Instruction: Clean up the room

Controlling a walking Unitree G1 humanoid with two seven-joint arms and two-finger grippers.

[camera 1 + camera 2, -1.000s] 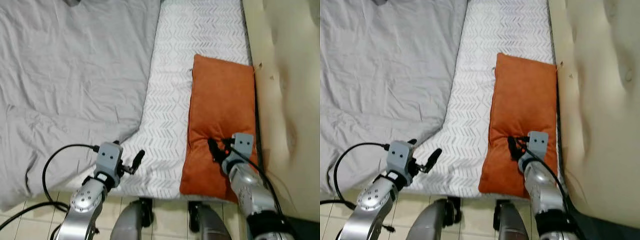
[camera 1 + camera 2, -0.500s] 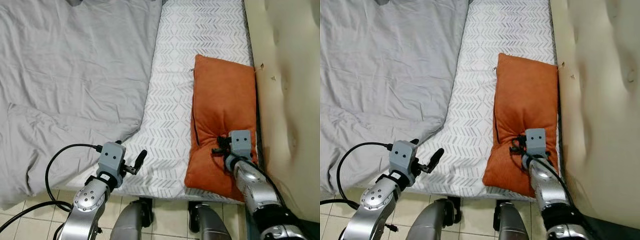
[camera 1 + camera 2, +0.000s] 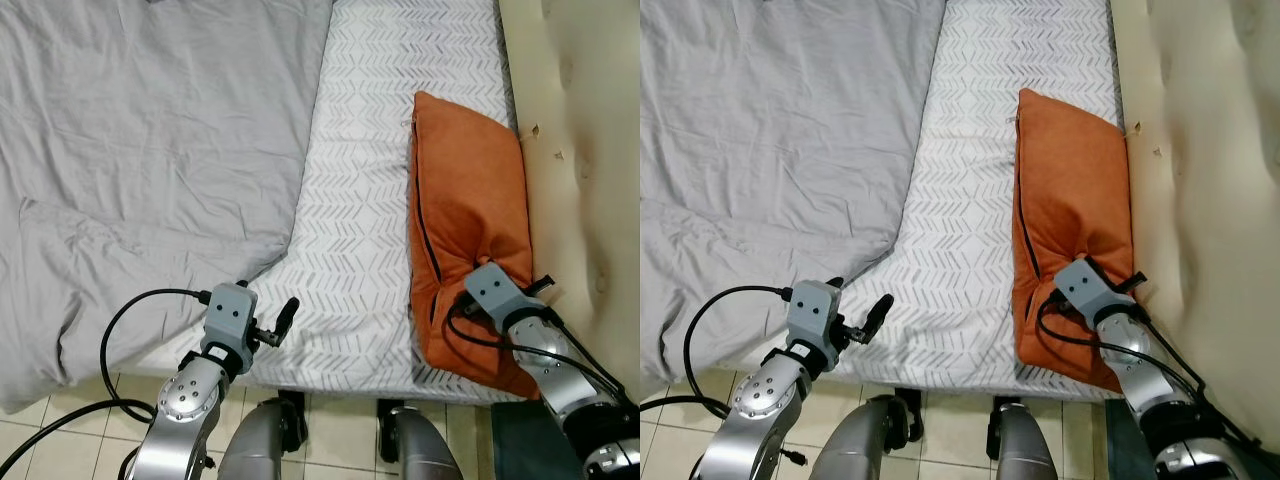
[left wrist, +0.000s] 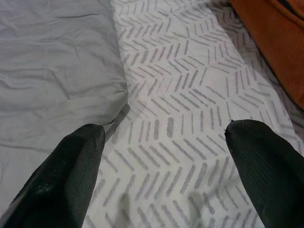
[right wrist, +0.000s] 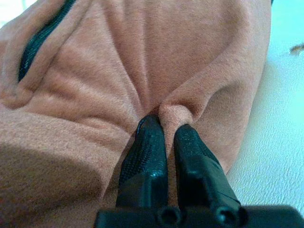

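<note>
An orange pillow [image 3: 465, 200] lies on the right side of the bed, mostly flat beside the cream padded wall [image 3: 590, 150], its black zipper [image 3: 425, 240] showing. At the pillow's near end my right gripper [image 5: 164, 130] is shut, pinching a fold of the orange fabric. My left gripper [image 3: 283, 318] hovers open over the bed's near edge, where the grey duvet [image 3: 150, 150] meets the white chevron sheet [image 3: 370, 200]. Its fingers [image 4: 76, 156] hold nothing.
The crumpled grey duvet covers the bed's left half and hangs over the near edge. Pale floor tiles [image 3: 60, 440] show below the bed. A black cable [image 3: 110, 340] loops from my left wrist.
My right gripper has swung right toward the padded wall with the pillow's near end, and the pillow has tilted a little. The left arm has barely moved.
</note>
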